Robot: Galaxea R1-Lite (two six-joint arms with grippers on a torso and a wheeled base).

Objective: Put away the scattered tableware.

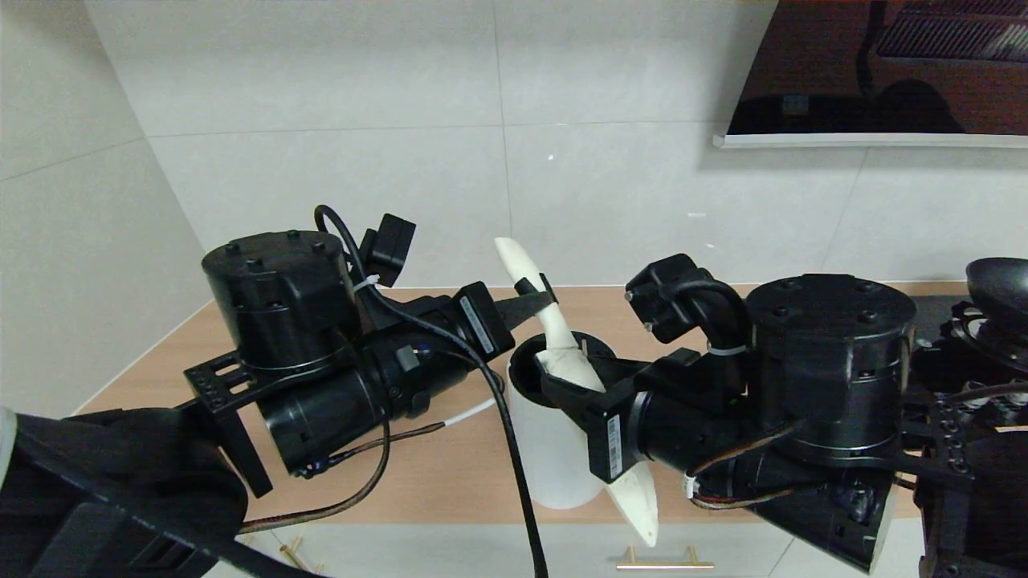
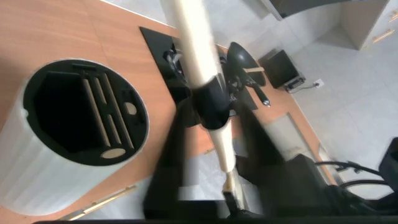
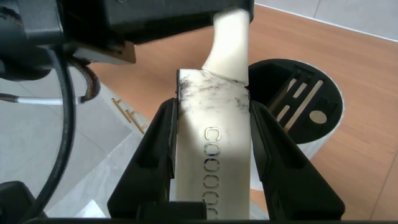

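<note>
A wooden counter (image 1: 450, 482) runs along a pale tiled wall (image 1: 337, 96). A dark hood (image 1: 875, 72) hangs above a black pan (image 1: 1000, 285) on the right.

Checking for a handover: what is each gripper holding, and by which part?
Both hold the white knife: the left gripper clamps its narrow handle, the right gripper its wide blade.

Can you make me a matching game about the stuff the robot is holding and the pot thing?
Things:
1. white knife
2. utensil holder
3. left hand
4. right hand

Where or how:
A. stands on the wooden counter
B. shut on the knife's wide blade
C. held tilted over the holder by both hands
D. shut on the knife's thin handle

Pairs: 1-C, 2-A, 3-D, 4-B
</note>
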